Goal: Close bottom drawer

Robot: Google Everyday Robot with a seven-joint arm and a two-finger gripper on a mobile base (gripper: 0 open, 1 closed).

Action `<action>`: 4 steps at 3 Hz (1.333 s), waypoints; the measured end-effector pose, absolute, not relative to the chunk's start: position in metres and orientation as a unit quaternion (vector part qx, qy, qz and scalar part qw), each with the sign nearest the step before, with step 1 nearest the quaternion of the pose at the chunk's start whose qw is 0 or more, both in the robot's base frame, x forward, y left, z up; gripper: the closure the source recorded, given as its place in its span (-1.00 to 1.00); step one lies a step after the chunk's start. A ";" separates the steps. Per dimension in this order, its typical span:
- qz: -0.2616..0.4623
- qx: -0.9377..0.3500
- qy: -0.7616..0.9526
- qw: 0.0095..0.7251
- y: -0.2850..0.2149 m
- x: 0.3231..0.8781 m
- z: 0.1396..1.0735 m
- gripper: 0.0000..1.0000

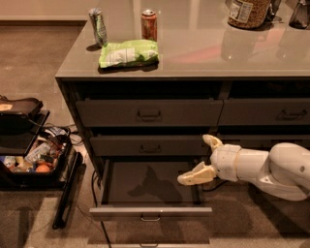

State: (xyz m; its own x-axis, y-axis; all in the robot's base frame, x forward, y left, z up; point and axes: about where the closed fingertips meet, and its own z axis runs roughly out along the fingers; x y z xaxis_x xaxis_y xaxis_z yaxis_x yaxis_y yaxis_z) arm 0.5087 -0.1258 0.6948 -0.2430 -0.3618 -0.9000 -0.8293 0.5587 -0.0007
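The bottom drawer [150,211] stands pulled far out of the dark cabinet, with its empty dark inside [145,184] showing and a small metal loop handle [150,218] centred on its low front. My gripper [201,160] is open, on a white arm [271,169] that comes in from the right. It hovers over the right rear part of the open drawer. The upper finger [212,141] is near the front of the drawer above, and the lower finger [193,177] is over the open drawer's right side.
Closed drawers [149,112] fill the tiers above. The grey countertop [203,53] holds two cans [99,26], a green chip bag [128,52] and a jar [248,12]. A black bin of clutter [34,162] and cables lie on the floor to the left.
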 end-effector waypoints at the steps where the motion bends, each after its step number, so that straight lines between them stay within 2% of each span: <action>1: 0.254 -0.378 0.765 0.456 -0.110 0.514 0.650 -1.00; 2: 0.263 -0.338 0.789 0.441 -0.099 0.522 0.580 -1.00; 4: 0.246 -0.361 0.790 0.430 -0.095 0.519 0.582 -1.00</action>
State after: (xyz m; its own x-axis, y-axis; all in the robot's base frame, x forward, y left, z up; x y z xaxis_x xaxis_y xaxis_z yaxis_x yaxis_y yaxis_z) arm 0.5193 -0.0946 0.5816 -0.3703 -0.3590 -0.8567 -0.7812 0.6194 0.0781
